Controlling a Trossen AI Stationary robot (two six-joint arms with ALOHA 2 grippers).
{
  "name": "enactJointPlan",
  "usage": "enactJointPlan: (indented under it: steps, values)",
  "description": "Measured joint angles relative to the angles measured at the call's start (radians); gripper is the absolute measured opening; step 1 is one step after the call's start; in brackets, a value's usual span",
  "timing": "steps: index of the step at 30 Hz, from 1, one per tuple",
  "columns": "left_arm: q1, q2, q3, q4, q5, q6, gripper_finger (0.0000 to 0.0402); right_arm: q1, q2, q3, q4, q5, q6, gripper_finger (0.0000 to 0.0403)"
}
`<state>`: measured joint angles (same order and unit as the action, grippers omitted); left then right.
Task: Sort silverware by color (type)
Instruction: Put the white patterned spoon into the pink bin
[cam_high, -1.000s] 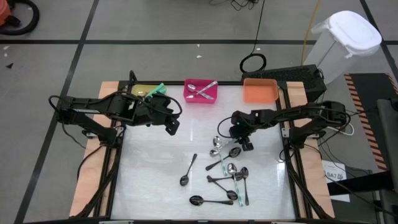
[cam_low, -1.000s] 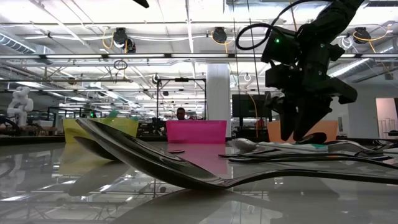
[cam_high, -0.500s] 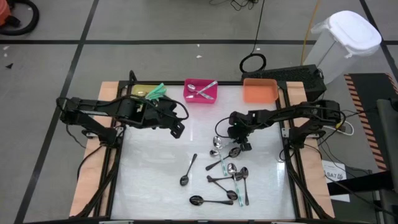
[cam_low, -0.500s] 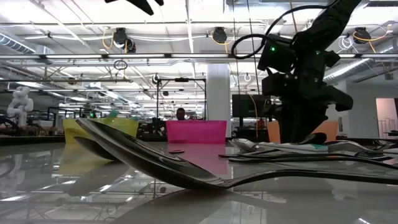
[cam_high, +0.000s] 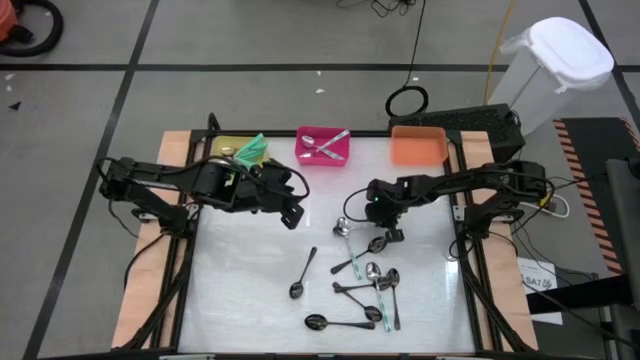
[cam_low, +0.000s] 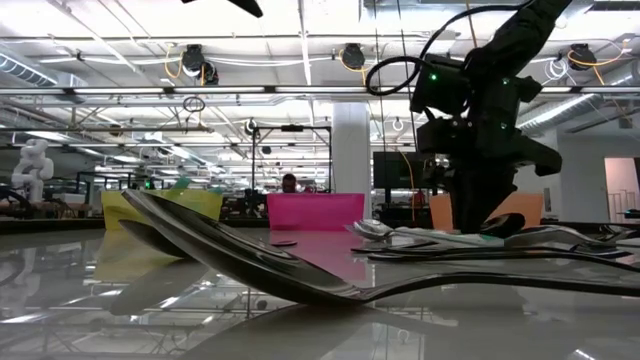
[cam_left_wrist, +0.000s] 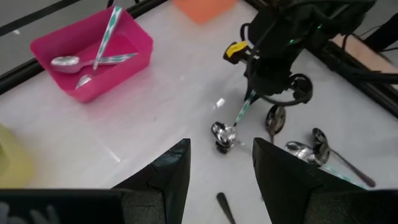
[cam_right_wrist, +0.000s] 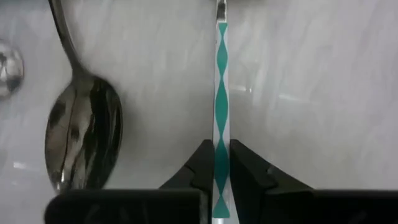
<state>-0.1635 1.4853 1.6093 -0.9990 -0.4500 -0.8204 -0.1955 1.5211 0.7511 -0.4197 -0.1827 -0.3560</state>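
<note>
Right pincer (cam_right_wrist: 214, 163) clamped on the teal-patterned spoon (cam_left_wrist: 239, 117) by its handle near the loose spoon pile (cam_high: 368, 285) mid-surface, probably so it lifts clean toward a bin, left pincer (cam_left_wrist: 219, 180) hovering open nearby.

Table layout seen from above

Three bins stood in a row along the table's (cam_high: 250, 290) far edge: one (cam_high: 232, 146) at the left, one (cam_high: 323, 145) in the middle holding spoons (cam_high: 322, 146), one (cam_high: 418, 144) at the right. Loose spoons (cam_high: 362, 285) lay clustered right of centre, toward the near edge; one spoon (cam_high: 303, 273) lay apart, to their left.
</note>
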Motion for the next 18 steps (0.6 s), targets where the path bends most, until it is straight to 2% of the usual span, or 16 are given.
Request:
enactJointPlan:
  steps: [7, 18]
  values:
    - [0.0, 0.0, 0.0, 0.011, -0.008, 0.014, 0.0172, -0.001, -0.025, 0.08, -0.065, 0.006, -0.015, 0.0023]
    - [0.0, 0.0, 0.0, 0.01, -0.011, 0.006, 0.0172, 0.007, -0.068, 0.213, -0.138, 0.059, 0.105, 0.0023]
